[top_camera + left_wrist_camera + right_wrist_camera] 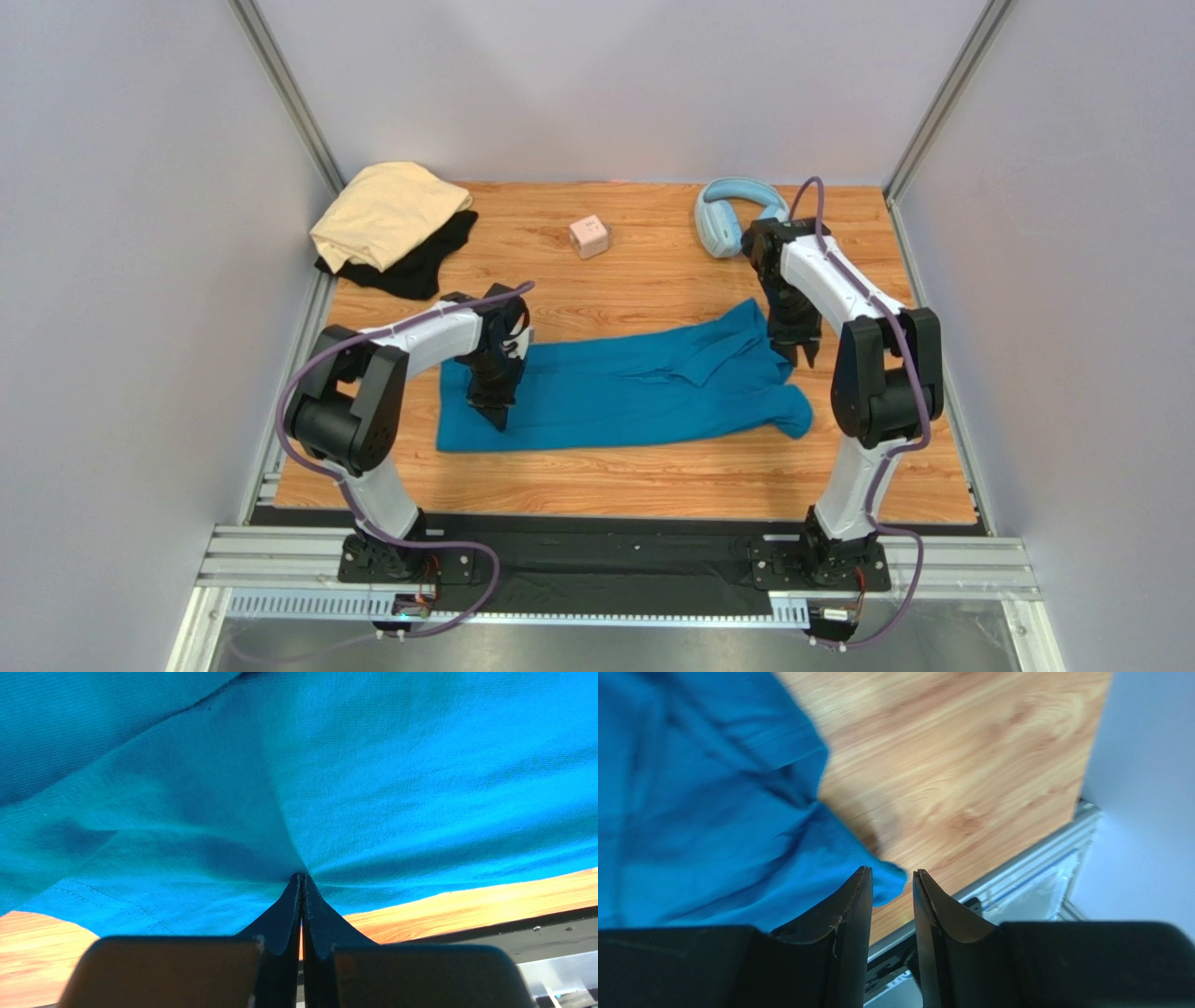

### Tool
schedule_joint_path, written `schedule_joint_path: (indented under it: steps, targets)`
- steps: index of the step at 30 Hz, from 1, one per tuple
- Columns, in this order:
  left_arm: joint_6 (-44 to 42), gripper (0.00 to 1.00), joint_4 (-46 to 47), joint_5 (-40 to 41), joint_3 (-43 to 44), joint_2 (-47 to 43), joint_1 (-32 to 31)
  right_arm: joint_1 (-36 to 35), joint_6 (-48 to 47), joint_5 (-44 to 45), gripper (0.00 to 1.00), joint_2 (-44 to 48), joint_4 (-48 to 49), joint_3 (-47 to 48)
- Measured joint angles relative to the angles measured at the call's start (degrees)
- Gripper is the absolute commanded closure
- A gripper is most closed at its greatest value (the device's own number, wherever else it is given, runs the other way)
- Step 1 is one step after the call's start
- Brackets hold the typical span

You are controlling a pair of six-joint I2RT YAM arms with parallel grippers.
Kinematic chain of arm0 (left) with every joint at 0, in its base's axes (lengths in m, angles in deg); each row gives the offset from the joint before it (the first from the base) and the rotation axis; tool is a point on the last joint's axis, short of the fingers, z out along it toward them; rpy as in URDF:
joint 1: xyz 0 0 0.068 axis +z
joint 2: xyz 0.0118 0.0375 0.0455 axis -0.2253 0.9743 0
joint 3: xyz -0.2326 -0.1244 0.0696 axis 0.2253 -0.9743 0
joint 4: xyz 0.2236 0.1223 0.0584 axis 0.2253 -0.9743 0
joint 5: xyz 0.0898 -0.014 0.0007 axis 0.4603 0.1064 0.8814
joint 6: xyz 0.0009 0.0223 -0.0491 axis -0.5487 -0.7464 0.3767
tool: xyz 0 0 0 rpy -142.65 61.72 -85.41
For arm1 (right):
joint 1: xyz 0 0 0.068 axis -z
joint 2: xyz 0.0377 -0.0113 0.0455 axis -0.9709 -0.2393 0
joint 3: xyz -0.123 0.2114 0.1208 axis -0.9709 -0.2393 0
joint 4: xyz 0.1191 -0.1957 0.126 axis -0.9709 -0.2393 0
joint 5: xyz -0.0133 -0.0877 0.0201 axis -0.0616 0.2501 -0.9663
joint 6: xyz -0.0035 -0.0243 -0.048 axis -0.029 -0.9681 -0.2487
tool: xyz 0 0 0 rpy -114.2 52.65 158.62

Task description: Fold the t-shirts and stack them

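Soft teal-blue short-sleeved cloth t-shirt point(631, 399) folded lengthwise on wooden worktop point(631, 483). Its fabric is clamped by left end effector point(302, 876); right end effector point(892, 875) held apart at the shirt's edge.

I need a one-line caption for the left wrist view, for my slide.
Left gripper shut on a pucker of the teal-blue t-shirt, with the wooden table visible beyond the cloth's edge.

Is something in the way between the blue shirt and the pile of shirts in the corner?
No. Only bare table, with the left arm above it, lies between the teal shirt and the tan shirt, which lies on the black shirt. The pink cube sits off to the side. The left gripper pinches the teal shirt.
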Motion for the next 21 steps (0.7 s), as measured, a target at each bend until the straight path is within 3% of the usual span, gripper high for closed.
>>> schedule_joint_path:
  steps: [3, 10, 21]
  targets:
    - [0.0, 1.00, 0.0, 0.0, 0.0, 0.0, 0.0, -2.2, 0.0, -4.7, 0.68, -0.5, 0.3, 0.3]
    - [0.0, 0.85, -0.4, -0.8, 0.3, -0.2, 0.0, -4.7, 0.0, -12.7, 0.68, -3.1, 0.5, -4.2]
    - [0.2, 0.85, -1.0, -6.0, 5.9, -5.2, -3.8, -4.5, -0.2, -16.2, 0.71, -7.3, 0.5, -8.3]
